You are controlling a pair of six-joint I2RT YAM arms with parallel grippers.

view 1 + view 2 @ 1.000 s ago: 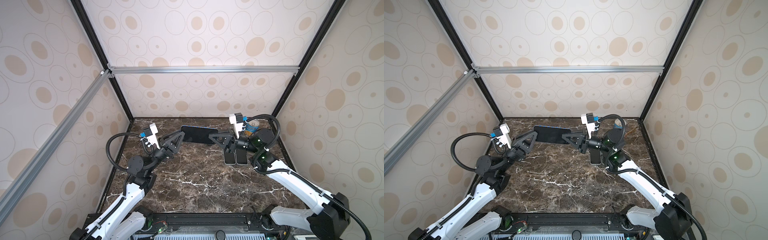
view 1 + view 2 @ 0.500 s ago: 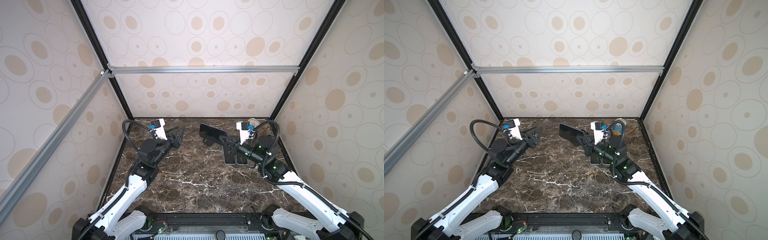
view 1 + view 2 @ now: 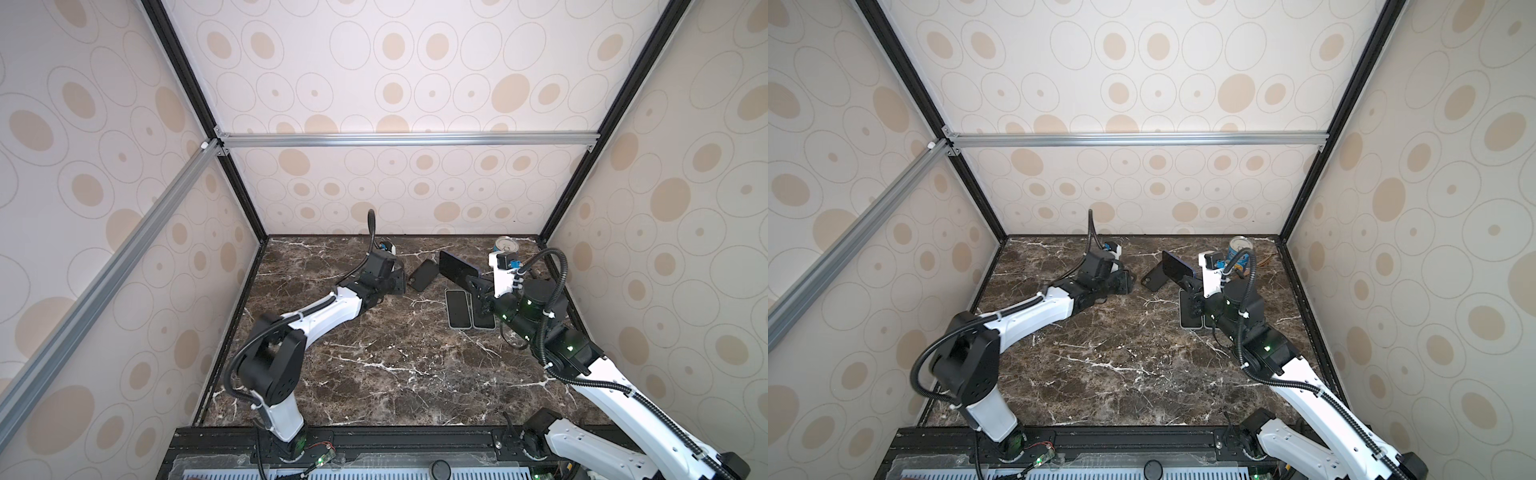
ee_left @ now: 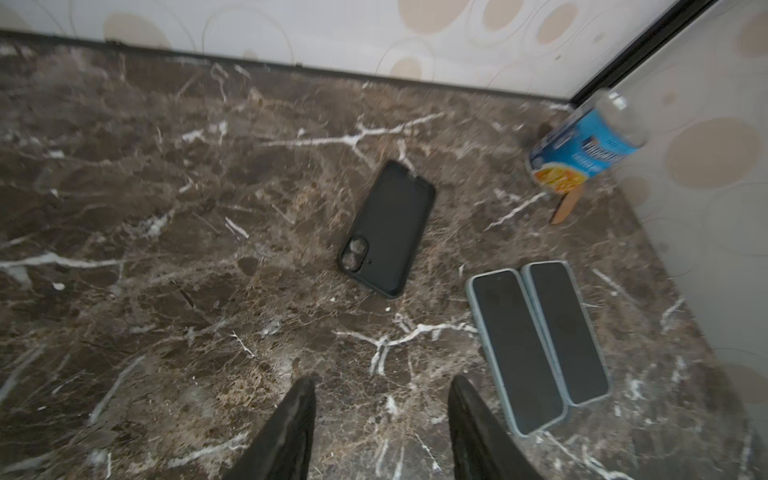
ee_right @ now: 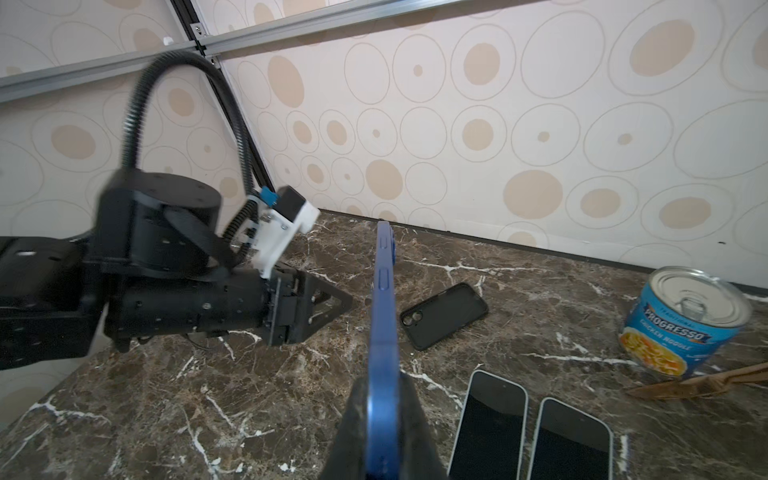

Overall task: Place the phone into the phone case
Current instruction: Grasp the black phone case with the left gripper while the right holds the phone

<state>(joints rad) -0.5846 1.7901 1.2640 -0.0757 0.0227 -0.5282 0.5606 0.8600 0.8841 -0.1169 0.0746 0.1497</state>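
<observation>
dark brown marble top [image 3: 395, 365] with white veins, walls papered in beige ovals. my right pincer [image 3: 474, 287], right of centre toward the far edge of the top in both top views, is clamped tight on one end of the blue phone [image 3: 457, 268]. phone held off the marble, tilted, dark face showing; in the right wrist view its thin blue edge runs out from between my fingers [image 5: 357, 424]. black phone case [image 3: 424, 275] lies flat on the marble just left of the raised phone, hollow side up as far as i can tell. my left pincer [image 3: 398, 281] sits low just left of the case, jaws partly spread, nothing between them, clear of the case. pale-rimmed phone [image 3: 457, 308] and second pale-rimmed phone [image 3: 484, 322] lie side by side, screens up, below the held phone. soup can [image 3: 507, 246] stands in the far right corner.
</observation>
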